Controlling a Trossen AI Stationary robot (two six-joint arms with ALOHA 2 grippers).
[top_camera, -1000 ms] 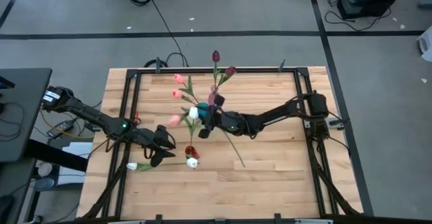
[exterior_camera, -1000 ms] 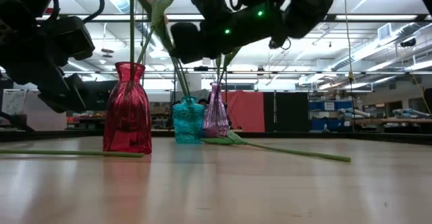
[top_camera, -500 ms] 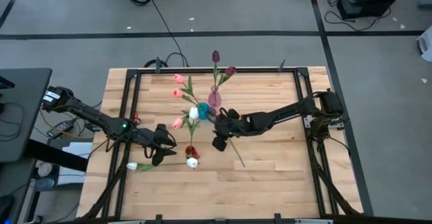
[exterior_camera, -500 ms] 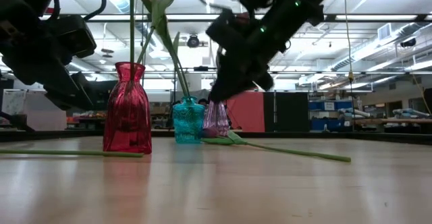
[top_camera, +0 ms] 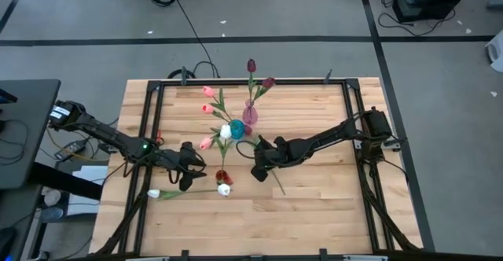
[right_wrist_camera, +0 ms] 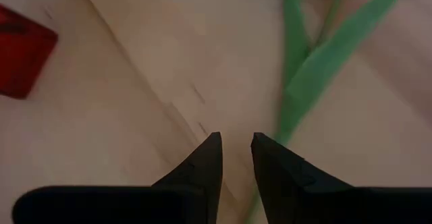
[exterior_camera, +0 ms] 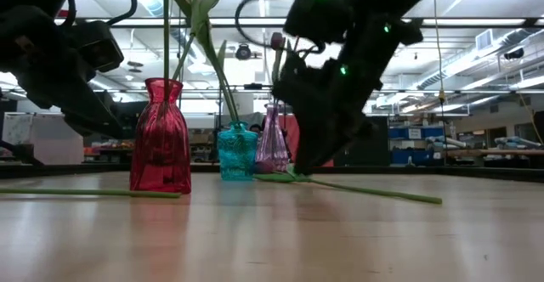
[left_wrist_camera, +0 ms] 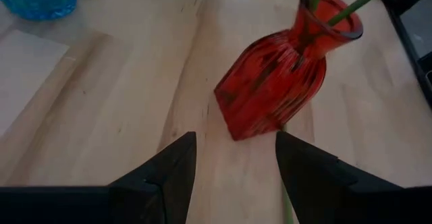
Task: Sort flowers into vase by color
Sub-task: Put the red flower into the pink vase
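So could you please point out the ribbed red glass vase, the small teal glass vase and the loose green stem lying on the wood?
ribbed red glass vase [left_wrist_camera: 273, 89]: left wrist view, body.
small teal glass vase [exterior_camera: 237, 153]: low view, body.
loose green stem [exterior_camera: 382, 194]: low view, mid-stem.

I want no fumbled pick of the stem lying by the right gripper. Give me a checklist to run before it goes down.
1. Right gripper empty: ok; nothing shows between its fingers in the right wrist view.
2. Its jaws wide enough for a stem: ok, though the gap is narrow.
3. Stem between the fingers: not ok; in the right wrist view it lies to one side of them.
4. Red vase clear of the right gripper: ok; it stands apart from it in the high view.
5. Left gripper out of the way: ok; it hangs open beside the red vase.
6. Head colour of this stem: cannot tell.
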